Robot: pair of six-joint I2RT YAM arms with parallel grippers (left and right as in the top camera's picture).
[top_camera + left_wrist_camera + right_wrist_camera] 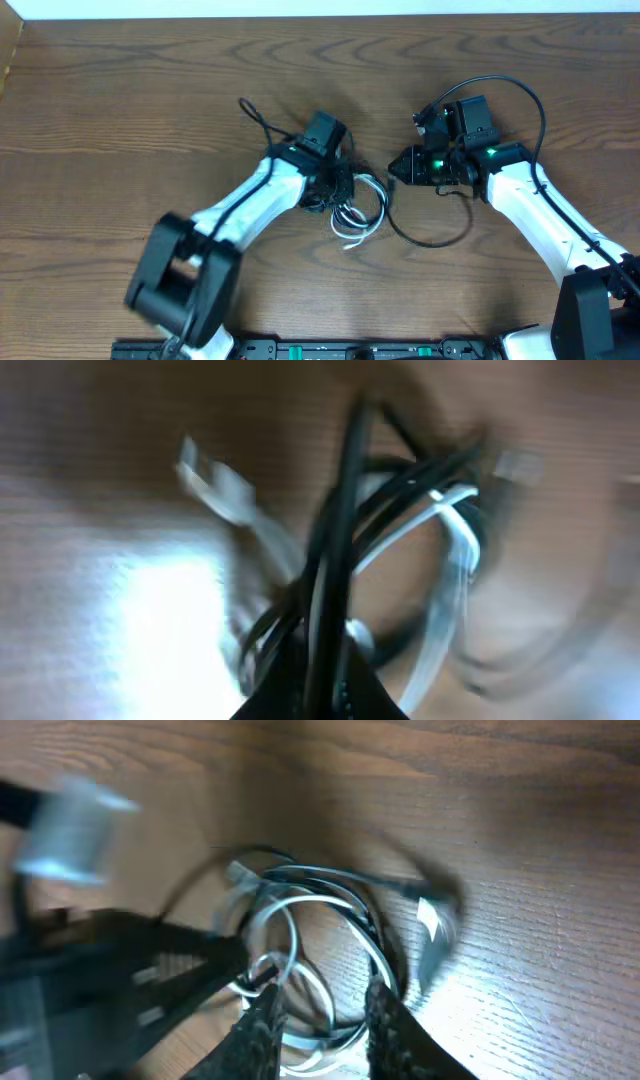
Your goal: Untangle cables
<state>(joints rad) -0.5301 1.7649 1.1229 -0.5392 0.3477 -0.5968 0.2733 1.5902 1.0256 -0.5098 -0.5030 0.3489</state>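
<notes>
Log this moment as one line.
left fingers: shut on cables | right fingers: open, beside tangle | state: white and black looped together

Overhead: sharp except for the motion-blurred left arm, evenly lit from above, with soft, short shadows under both arms on the table (100, 120) and a blown-out white strip along the far edge. Left wrist: heavy motion blur, cables (340, 560) smeared, big glare patch on the wood lower left. Right wrist: blurred, worst at the left edge, sheen on the wood lower right. The right gripper (322, 1000) is the sharpest thing there.
</notes>
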